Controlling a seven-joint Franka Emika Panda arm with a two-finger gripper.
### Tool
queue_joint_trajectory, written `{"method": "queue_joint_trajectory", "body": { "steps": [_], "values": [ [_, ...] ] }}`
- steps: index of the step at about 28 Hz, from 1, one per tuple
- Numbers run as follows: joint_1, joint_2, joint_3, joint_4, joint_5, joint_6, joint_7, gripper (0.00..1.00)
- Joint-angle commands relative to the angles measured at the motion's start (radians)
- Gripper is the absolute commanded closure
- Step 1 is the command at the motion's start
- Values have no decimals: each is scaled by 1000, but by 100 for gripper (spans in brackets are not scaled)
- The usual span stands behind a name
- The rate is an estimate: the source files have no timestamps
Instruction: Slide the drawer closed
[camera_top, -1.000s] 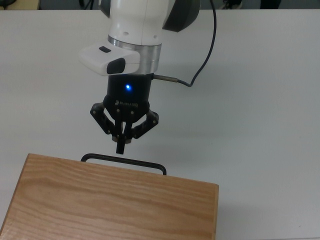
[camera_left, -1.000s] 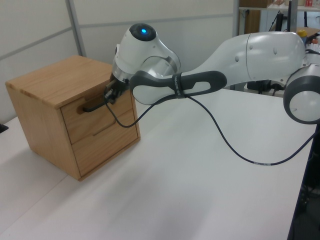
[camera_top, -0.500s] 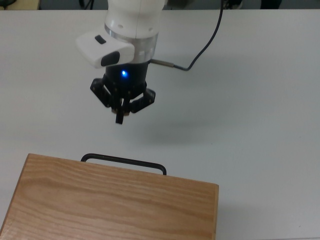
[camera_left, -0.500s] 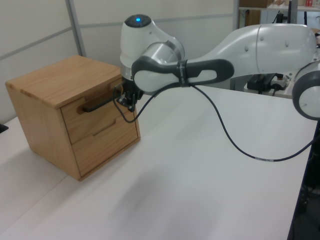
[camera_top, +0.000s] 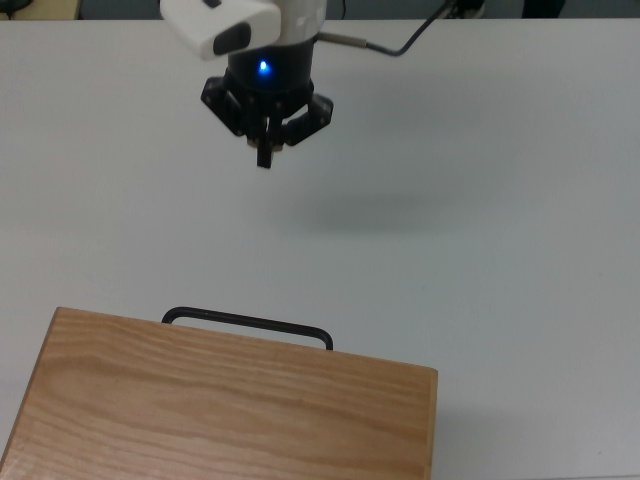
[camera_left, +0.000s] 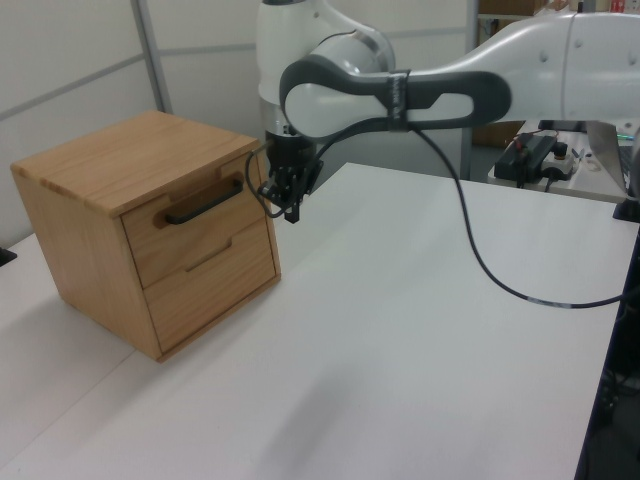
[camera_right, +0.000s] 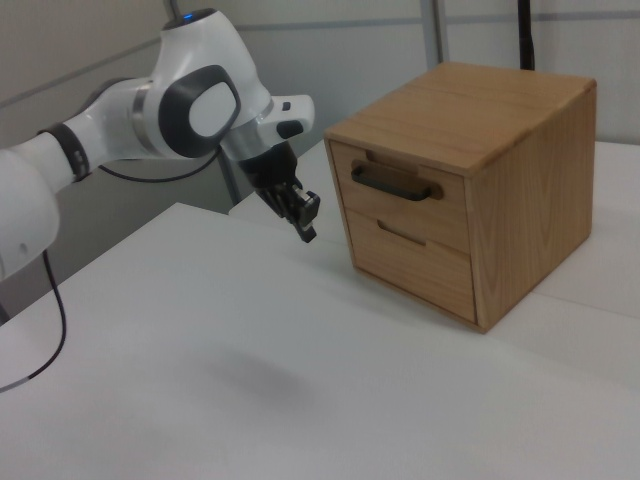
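In the right view the arm (camera_right: 150, 110) comes in from the left, and its gripper (camera_right: 306, 222) hangs in the air above the white table (camera_right: 300, 400), clenched on nothing, fingers pressed together. It sits apart from the wooden cabinet (camera_right: 480, 180), which stands on the right view's right. The drawer (camera_right: 400, 195) is the upper one in the cabinet's front, and its panel looks flush with the frame, so it seems fully in. A black bar handle (camera_right: 395, 183) runs across it; a second, lower drawer (camera_right: 405, 255) has only a cut-out grip.

In the top view the gripper (camera_top: 266, 150) is at the far side and the handle (camera_top: 248, 325) peeks out from under the cabinet top (camera_top: 220, 400) at the near side, with bare table between them.

The drawer is probably light, stiff wood that slides easily. The flat panel is the sensible spot to push; the thin metal handle is rigid but likely slippery, better for pulling
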Motion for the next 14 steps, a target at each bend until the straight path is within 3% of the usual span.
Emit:
{"method": "queue_joint_trajectory", "body": {
  "steps": [1, 8, 14],
  "values": [
    [1, -148, 3, -167, 43, -4, -23, 100],
    [1, -240, 3, -256, 74, -7, -22, 100],
    [-1, -263, 3, -251, 94, -91, -23, 100]
  ]
}}
